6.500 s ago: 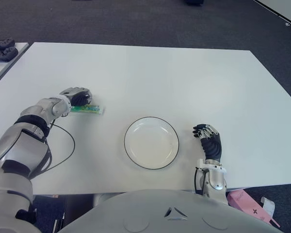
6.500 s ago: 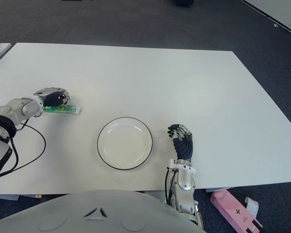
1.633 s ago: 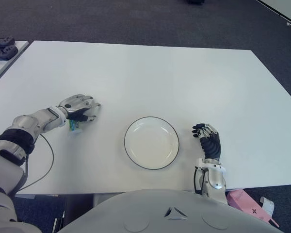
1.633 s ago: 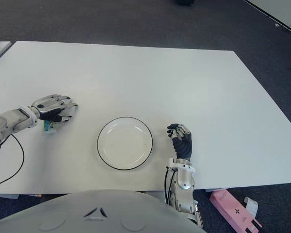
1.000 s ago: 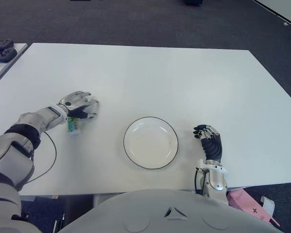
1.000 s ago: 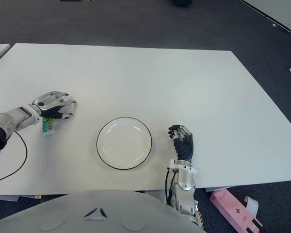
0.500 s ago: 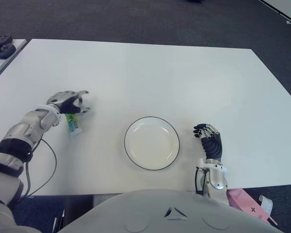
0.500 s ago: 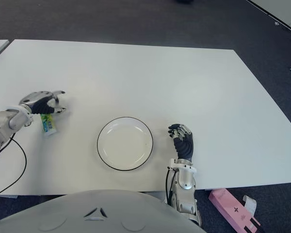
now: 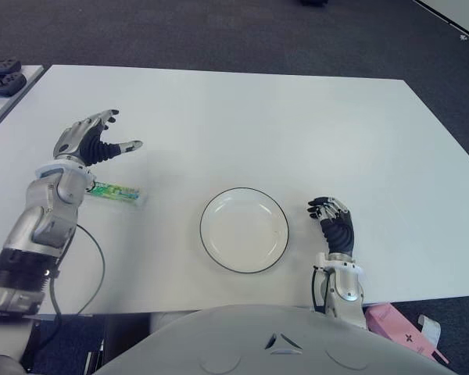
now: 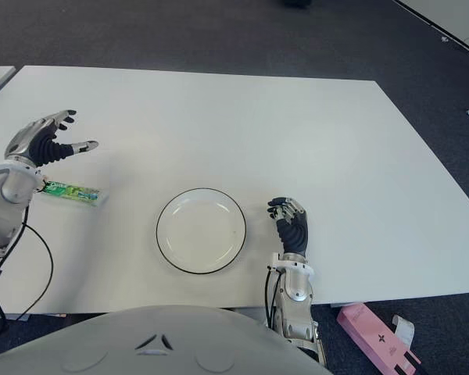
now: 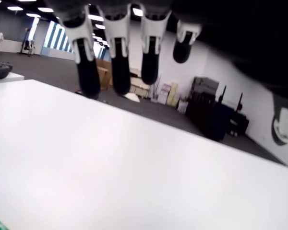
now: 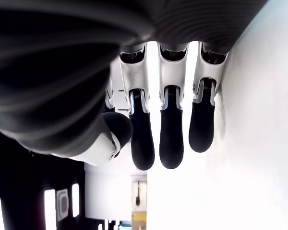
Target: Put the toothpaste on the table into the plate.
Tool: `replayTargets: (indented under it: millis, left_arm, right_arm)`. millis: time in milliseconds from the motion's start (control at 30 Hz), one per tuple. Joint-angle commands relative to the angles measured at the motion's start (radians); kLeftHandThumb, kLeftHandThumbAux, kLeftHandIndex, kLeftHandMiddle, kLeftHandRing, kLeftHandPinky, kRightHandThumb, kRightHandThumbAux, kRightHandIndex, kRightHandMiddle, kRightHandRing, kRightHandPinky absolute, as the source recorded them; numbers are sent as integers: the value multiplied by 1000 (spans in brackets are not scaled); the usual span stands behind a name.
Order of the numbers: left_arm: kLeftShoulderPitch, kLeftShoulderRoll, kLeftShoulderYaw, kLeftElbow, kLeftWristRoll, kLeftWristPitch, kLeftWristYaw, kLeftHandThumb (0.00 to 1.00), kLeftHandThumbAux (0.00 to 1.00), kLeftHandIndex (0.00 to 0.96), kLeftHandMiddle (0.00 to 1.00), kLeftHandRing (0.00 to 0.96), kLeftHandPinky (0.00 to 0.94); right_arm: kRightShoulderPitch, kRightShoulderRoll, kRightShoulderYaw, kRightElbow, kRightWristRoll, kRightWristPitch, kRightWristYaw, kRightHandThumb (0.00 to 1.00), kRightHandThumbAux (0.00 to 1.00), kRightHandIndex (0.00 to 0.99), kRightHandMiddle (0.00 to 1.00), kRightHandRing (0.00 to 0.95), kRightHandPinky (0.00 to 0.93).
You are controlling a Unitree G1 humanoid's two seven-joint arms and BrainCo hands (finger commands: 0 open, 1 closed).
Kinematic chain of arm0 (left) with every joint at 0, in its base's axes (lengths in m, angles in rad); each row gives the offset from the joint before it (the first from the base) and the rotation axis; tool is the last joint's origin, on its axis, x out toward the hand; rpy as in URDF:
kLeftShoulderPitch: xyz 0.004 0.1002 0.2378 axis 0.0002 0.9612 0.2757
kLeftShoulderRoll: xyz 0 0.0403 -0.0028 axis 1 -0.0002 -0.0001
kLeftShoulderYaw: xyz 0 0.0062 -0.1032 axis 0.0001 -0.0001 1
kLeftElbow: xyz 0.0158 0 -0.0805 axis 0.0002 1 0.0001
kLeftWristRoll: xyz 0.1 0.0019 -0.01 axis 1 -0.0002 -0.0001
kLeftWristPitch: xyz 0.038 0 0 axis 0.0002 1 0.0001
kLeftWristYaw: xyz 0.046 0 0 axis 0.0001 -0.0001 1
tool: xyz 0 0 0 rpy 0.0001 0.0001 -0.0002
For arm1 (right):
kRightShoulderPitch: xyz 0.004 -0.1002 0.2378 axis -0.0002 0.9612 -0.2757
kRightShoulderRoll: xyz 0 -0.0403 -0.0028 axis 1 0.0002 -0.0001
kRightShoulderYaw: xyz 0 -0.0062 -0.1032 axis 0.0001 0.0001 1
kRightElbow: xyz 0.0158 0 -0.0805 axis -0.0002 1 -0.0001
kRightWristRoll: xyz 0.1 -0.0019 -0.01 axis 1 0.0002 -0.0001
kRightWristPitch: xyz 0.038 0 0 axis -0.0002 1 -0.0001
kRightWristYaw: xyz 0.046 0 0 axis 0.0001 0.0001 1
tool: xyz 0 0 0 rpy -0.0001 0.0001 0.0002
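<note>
Toothpaste (image 9: 116, 191) end hidden behind raised, empty left robot hand (image 9: 90, 141).

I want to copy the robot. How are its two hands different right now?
The left hand is lifted with its fingers spread wide, beyond the toothpaste at the left side of the table; the right hand has its fingers bent close together. The left hand is far from the plate; the right hand shows just beside it, on its right. Both hold nothing.
</note>
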Motion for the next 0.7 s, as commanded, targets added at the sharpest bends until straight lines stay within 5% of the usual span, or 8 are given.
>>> replayTargets:
  millis: [33, 167, 433, 700]
  left_arm:
    - [92, -37, 49, -188, 38, 90, -27, 120, 383, 115, 209, 258, 337]
    - [193, -65, 84, -423, 83, 201, -90, 136, 397, 114, 212, 253, 320]
    - [263, -87, 99, -607, 155, 301, -182, 146, 451, 107, 220, 247, 296]
    - [408, -93, 187, -688, 169, 305, -250, 123, 447, 100, 210, 217, 234]
  right_arm:
    - [-8, 4, 1, 15, 1, 26, -2, 709, 727, 428, 486, 477, 461]
    - [-11, 8, 1, 17, 1, 31, -6, 710, 727, 428, 485, 475, 458]
    - [-17, 12, 0, 26, 3, 25, -6, 710, 727, 428, 483, 477, 467]
    - [-19, 12, 5, 26, -2, 24, -5, 710, 727, 428, 482, 477, 463]
